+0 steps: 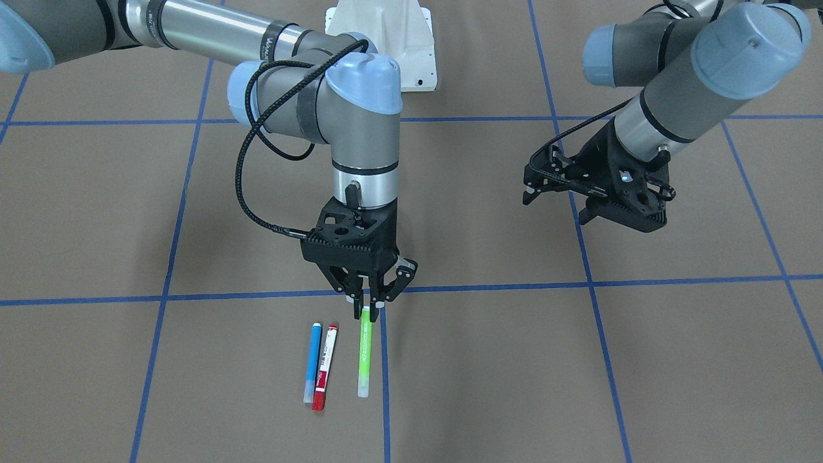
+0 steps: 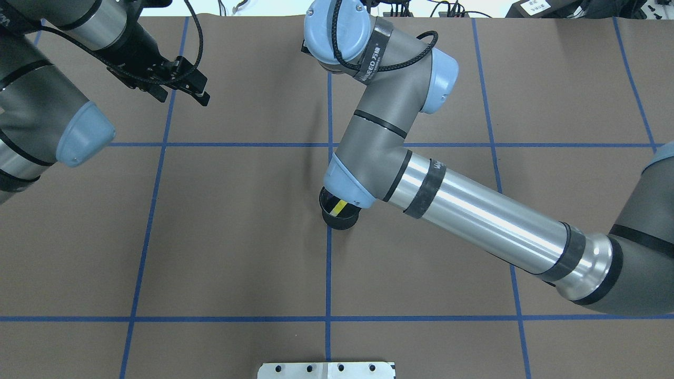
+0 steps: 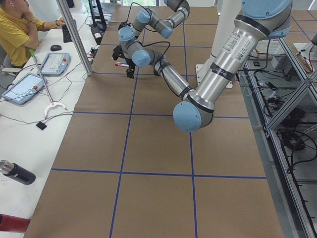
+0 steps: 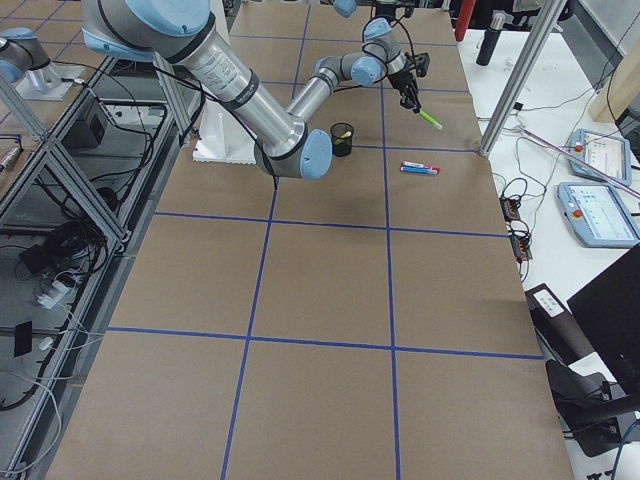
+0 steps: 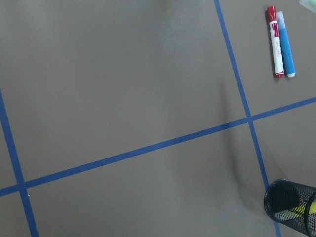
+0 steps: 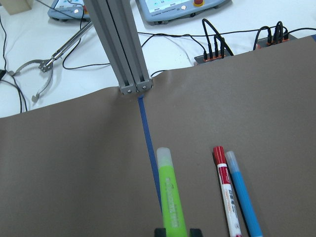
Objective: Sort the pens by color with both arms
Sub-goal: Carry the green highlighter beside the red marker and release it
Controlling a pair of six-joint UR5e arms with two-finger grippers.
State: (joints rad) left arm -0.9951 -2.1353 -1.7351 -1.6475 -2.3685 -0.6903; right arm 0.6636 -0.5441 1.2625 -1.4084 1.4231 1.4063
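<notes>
Green pen [image 6: 171, 197]: held by right gripper [image 1: 370, 303].
Red pen [image 6: 228, 197], blue pen [image 6: 243, 202]: lay paired at its wrist-view 3 o'clock.
Left gripper [image 2: 181, 96]: stood wide, empty.

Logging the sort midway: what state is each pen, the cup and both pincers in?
green pen: held at one end by right pincer, tilted
blue pen: lying flat
red pen: lying flat beside blue pen
yellow pen: standing in cup
cup: upright
right pincer: shut on green pen
left pincer: open, empty
</notes>
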